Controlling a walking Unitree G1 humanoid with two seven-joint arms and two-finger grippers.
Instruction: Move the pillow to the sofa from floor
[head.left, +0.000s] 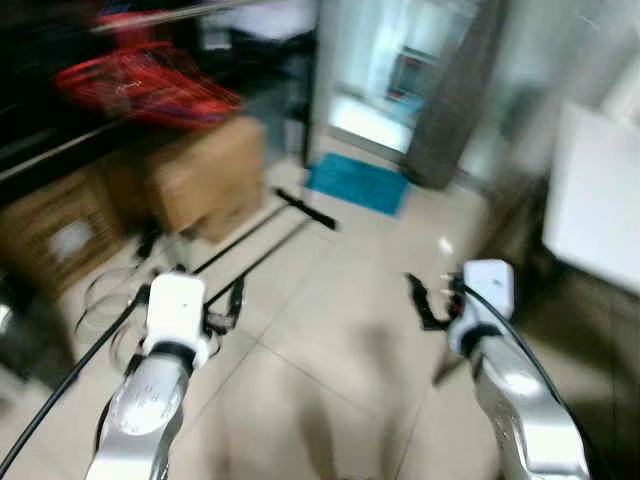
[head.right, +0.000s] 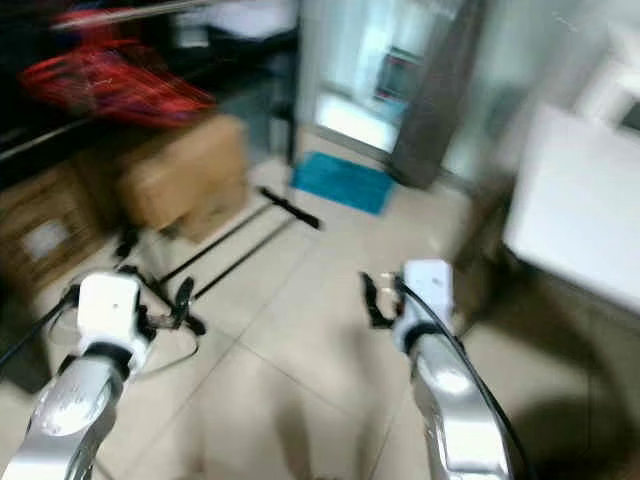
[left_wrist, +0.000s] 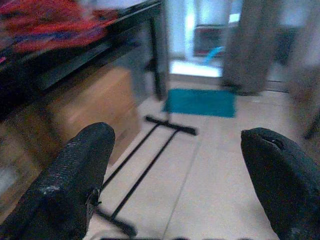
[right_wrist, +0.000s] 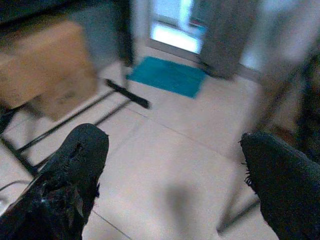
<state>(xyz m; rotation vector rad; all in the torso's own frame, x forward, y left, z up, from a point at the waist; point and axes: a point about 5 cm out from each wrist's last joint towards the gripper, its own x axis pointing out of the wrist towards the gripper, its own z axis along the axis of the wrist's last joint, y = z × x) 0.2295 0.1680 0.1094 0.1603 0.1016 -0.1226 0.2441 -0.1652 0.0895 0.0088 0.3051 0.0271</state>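
Apparently unstarted: left end effector (left_wrist: 175, 175) and right end effector (right_wrist: 170, 175) both spread and empty above tiled floor (head.left: 340, 340), teal mat (head.left: 357, 184) far ahead, cardboard boxes (head.left: 200, 170) far left, pillow and sofa unlocated.

I'm looking at a blurred room with a pale beige tiled floor (head.left: 330, 330). A small teal rectangular mat (head.left: 358, 184) lies before a bright glass doorway (head.left: 385, 75). Brown cardboard boxes (head.left: 205, 170) sit at left under a dark black shelf (left_wrist: 75, 55).
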